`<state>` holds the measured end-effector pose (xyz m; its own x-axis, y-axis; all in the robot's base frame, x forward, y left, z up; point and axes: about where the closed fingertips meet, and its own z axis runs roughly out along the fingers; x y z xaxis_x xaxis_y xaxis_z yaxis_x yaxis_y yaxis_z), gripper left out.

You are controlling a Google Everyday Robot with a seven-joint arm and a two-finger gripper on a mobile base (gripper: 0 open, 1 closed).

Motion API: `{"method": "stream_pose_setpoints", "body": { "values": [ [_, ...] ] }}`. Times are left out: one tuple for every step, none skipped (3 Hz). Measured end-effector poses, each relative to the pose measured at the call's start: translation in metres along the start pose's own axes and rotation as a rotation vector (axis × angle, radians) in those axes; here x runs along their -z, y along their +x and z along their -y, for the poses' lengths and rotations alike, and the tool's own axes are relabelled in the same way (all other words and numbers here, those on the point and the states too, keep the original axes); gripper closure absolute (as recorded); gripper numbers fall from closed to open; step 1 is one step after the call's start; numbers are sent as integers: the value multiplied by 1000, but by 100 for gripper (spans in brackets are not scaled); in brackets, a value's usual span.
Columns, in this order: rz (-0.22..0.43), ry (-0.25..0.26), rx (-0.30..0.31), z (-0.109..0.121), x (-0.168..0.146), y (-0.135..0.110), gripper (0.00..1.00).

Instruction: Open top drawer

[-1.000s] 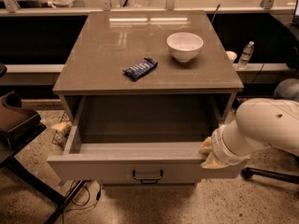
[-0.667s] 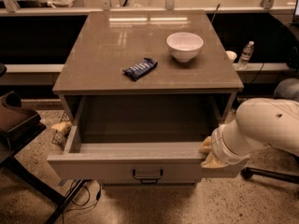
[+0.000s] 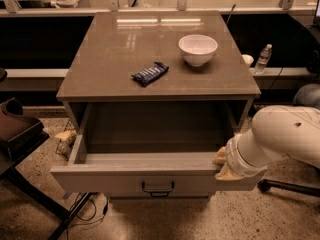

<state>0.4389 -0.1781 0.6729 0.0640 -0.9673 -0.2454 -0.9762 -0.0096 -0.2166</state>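
The top drawer (image 3: pixel 110 180) is standing pulled far out beneath the desk (image 3: pixel 115 59), showing its grey inside. The end effector (image 3: pixel 222 165) is sitting at the drawer front's right end; whether it is gripping cannot be told.

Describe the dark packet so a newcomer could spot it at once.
Start at the grey cabinet top above the open top drawer, with the gripper at its right end. The packet lies left of the white bowl: flat, dark blue, the only wrapper.
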Motion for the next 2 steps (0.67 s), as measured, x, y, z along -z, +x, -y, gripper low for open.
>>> {"method": "stream_pose_setpoints", "body": {
  "values": [
    [-1, 0, 1, 0, 0, 0, 29],
    [-1, 1, 3, 0, 1, -1, 5]
  ]
}}
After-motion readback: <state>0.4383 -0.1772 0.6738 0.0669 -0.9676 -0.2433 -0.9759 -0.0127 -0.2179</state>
